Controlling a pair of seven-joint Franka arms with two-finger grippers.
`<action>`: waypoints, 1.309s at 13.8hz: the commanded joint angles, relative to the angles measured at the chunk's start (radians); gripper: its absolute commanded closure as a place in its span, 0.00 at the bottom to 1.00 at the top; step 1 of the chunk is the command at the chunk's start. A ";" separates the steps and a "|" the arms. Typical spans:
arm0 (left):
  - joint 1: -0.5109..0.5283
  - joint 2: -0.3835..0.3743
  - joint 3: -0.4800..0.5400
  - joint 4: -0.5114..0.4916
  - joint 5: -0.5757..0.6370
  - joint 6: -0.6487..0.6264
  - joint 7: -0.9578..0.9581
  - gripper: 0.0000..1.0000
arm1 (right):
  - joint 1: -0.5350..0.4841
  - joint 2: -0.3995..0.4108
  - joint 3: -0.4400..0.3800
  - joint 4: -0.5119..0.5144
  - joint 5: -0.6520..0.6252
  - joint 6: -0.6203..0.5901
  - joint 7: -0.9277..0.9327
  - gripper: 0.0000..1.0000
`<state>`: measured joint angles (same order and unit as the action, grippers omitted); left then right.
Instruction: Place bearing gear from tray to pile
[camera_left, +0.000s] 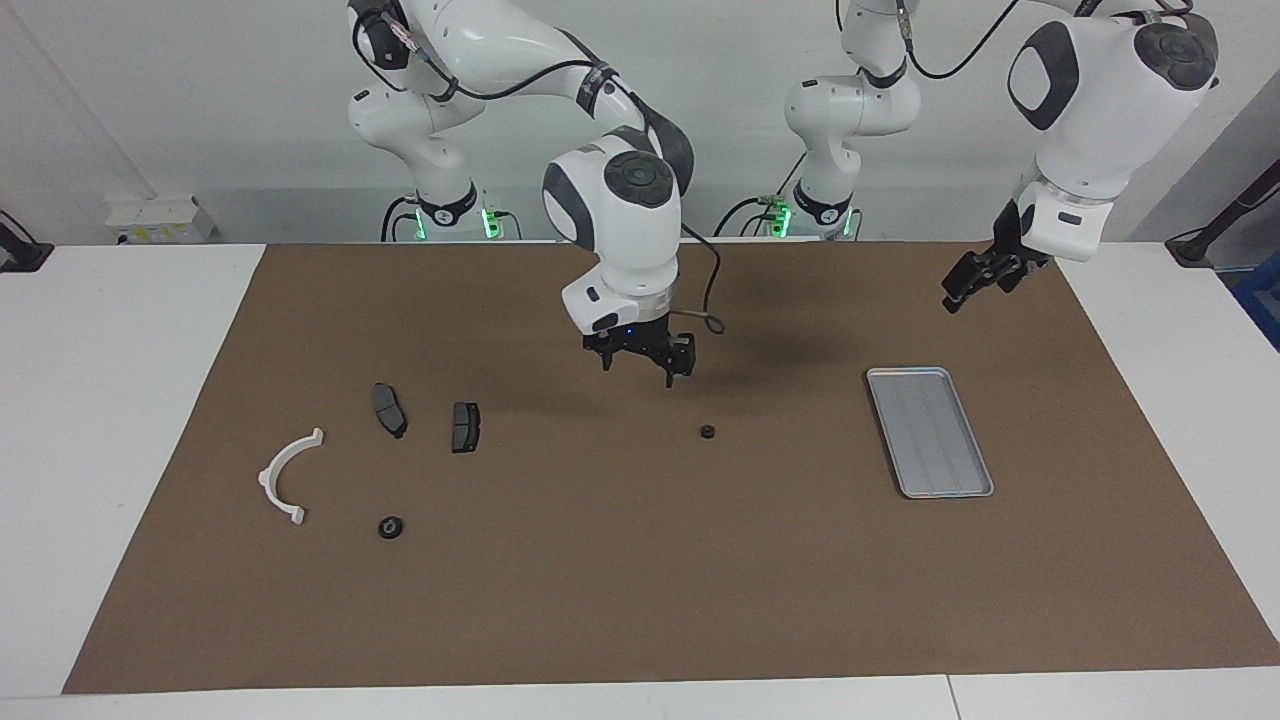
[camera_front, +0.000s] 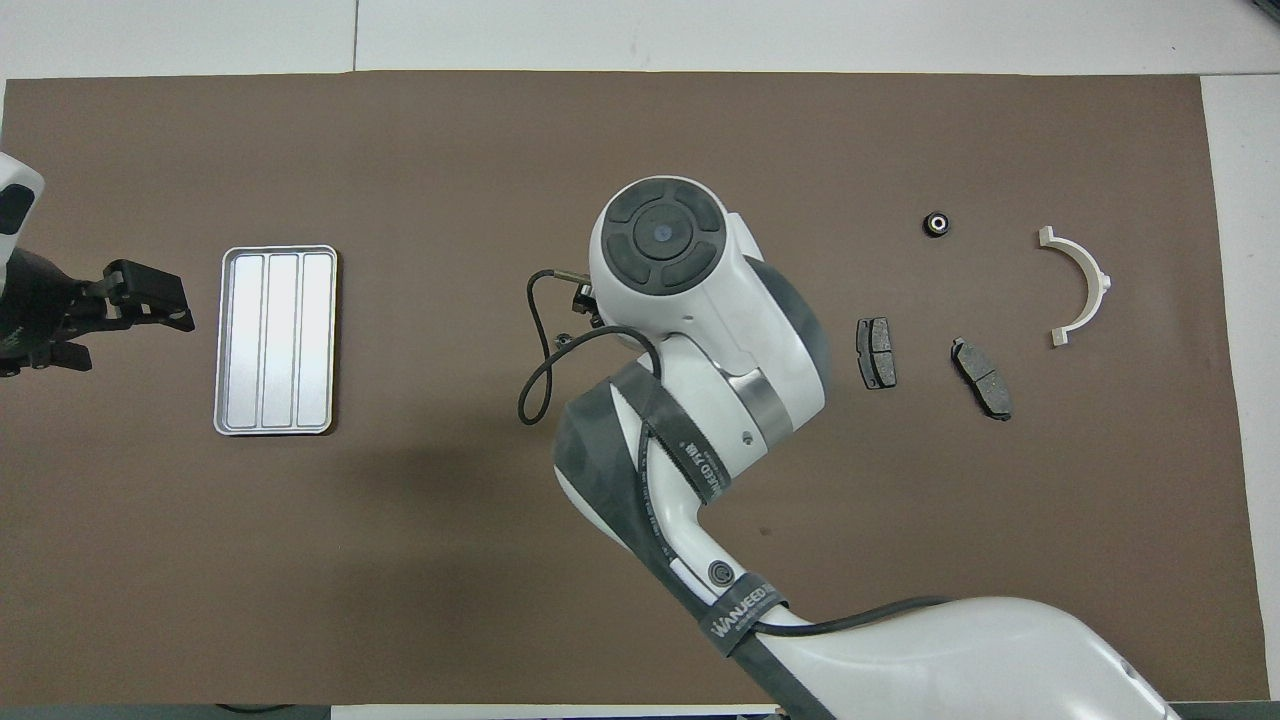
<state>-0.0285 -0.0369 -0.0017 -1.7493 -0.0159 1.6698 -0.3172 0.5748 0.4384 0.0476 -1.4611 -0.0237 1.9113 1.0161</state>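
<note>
nearest the facing camera lies one bearing gear (camera_left: 390, 527), flat on the brown surface (camera_left: 640, 600) at the edge of the pile (camera_left: 465, 427), close to the white half-ring bracket (camera_left: 288, 476) and the brake pads (camera_left: 389, 410). a second bearing gear (camera_left: 706, 433) sits alone mid-surface, off the tray (camera_left: 906, 371), which holds nothing. on the facing view's clock face, this gear is at about five o'clock from the right gripper (camera_left: 645, 368) and below it. the jaws hang over the surface, spread apart with nothing between them. the gear is round, so no long axis matters. the right arm is plainly the nearer one. the pile lies toward nine o'clock of the lone gear, the tray toward three. the left gripper (camera_left: 975, 280) waits in the air by the tray's robot-side end, and it is parted wide. count: two gears, two pads, one bracket, one tray.
</note>
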 joint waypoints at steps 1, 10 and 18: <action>0.022 -0.014 -0.020 -0.010 0.005 -0.012 0.023 0.00 | 0.063 0.113 -0.006 0.072 -0.005 0.047 0.122 0.00; 0.022 -0.009 -0.021 0.063 0.005 -0.077 0.030 0.00 | 0.106 0.299 -0.006 0.174 -0.019 0.152 0.173 0.00; 0.022 -0.017 -0.018 0.053 0.007 -0.074 0.061 0.00 | 0.122 0.358 -0.006 0.170 -0.045 0.199 0.174 0.01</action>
<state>-0.0175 -0.0415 -0.0085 -1.6942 -0.0159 1.6112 -0.2688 0.6888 0.7702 0.0433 -1.3164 -0.0438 2.0998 1.1687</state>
